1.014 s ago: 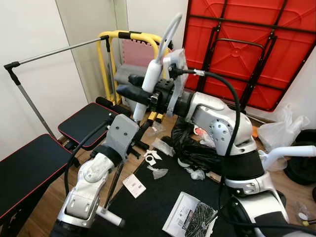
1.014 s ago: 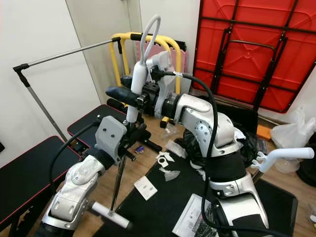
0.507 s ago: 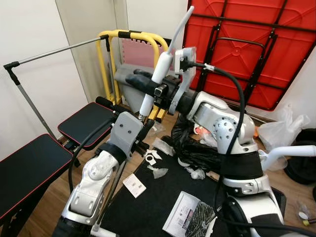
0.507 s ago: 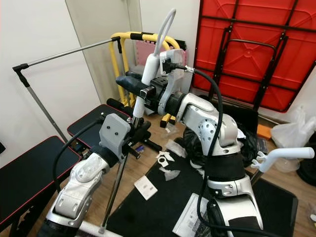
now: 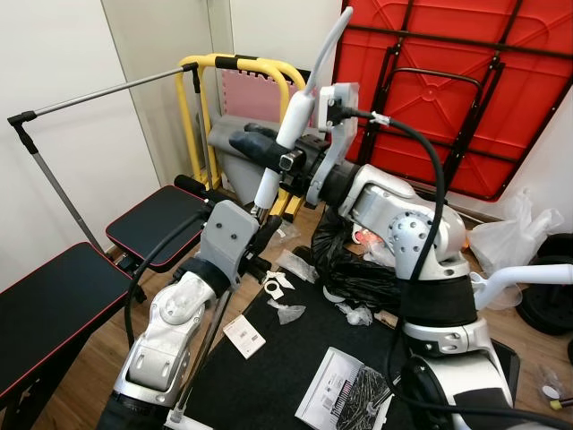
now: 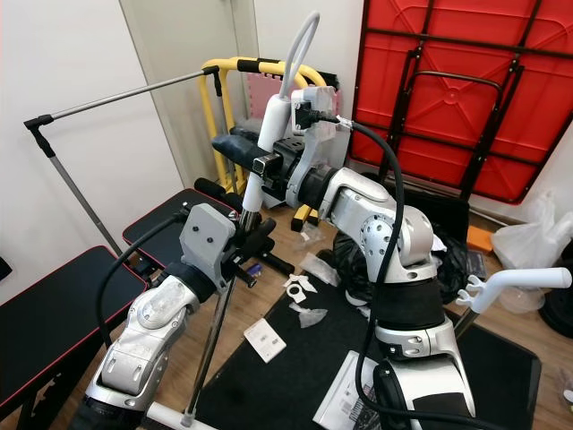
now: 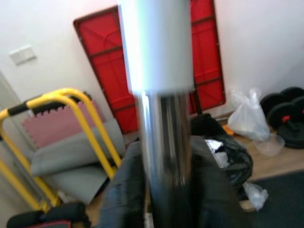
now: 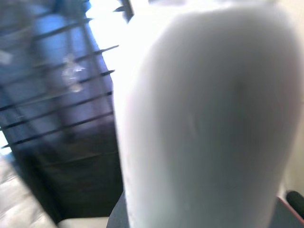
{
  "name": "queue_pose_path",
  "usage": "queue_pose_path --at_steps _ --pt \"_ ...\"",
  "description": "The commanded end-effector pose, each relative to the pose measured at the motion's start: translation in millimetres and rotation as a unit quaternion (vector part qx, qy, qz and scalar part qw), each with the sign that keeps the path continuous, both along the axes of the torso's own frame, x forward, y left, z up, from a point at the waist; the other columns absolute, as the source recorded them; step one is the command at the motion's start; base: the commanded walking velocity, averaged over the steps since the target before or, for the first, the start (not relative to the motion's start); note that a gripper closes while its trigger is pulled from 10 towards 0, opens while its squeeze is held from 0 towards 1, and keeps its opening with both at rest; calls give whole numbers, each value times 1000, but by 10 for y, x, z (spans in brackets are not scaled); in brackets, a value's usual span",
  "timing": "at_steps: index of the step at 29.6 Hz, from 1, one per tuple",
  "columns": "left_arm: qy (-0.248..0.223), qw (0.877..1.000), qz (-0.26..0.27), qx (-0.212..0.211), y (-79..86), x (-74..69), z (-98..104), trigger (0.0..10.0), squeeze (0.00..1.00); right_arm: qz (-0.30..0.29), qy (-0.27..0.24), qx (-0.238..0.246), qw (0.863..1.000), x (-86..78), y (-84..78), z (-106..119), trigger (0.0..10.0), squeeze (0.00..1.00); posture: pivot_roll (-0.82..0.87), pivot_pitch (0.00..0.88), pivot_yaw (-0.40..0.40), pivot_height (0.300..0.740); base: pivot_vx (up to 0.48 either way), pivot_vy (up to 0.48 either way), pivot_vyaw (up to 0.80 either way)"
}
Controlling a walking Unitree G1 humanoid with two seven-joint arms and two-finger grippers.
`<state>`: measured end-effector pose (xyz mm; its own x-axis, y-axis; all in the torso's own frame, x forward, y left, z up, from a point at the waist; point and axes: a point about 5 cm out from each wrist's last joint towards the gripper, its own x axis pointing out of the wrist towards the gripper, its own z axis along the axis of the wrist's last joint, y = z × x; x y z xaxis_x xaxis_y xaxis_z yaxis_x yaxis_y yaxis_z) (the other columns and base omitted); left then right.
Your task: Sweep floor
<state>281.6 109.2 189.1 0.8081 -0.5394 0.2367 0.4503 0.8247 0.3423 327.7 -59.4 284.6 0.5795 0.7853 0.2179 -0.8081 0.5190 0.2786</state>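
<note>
I hold a broom with both grippers, its shaft slanting up and away in front of me. My right gripper (image 5: 269, 158) is shut on the white upper handle (image 5: 293, 125), which ends in a loop at the top. Lower down, my left gripper (image 6: 245, 240) is shut on the metal pole (image 6: 210, 349). In the left wrist view the pole (image 7: 164, 142) runs between the black fingers (image 7: 124, 195). The white handle (image 8: 204, 123) fills most of the right wrist view. The broom's white foot (image 6: 166, 417) rests near the black mat's (image 5: 269, 376) left edge. Paper scraps (image 5: 277, 286) lie on the mat.
A white card (image 5: 243, 336) and a booklet (image 5: 345, 390) lie on the mat beside a black rubbish bag (image 5: 354, 269). Black benches (image 5: 54, 305) stand at the left, with a yellow frame (image 5: 192, 98) and a metal rail (image 5: 89, 94) behind. A red folded table (image 5: 448, 90) leans on the back wall.
The broom's top has swung up and to the right with my right gripper, and its foot has slid nearer to me. In the last half second it has barely moved.
</note>
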Motion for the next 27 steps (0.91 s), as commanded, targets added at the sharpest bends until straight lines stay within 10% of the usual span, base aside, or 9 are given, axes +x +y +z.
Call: queue_pose_path --at_steps 1,22,23,27 --pt "-17 999 31 -17 81 18 75 10000 1000 -21 8 -8 1000 28 -73 -36 0 0 -154 0 -32 740 0 0 0" --pt "61 983 161 -62 834 -84 -225 10000 1000 -137 -49 -83 986 136 -293 -257 0 0 -144 0 -30 740 0 0 0" --pt "85 974 194 -83 904 -140 -314 10000 0 -161 -61 -94 981 137 -354 -297 10000 0 -150 0 -34 740 0 0 0" --pt "121 947 252 -159 946 -261 -460 10000 0 -214 -85 -93 969 136 -506 -327 10000 0 -185 0 -32 740 0 0 0"
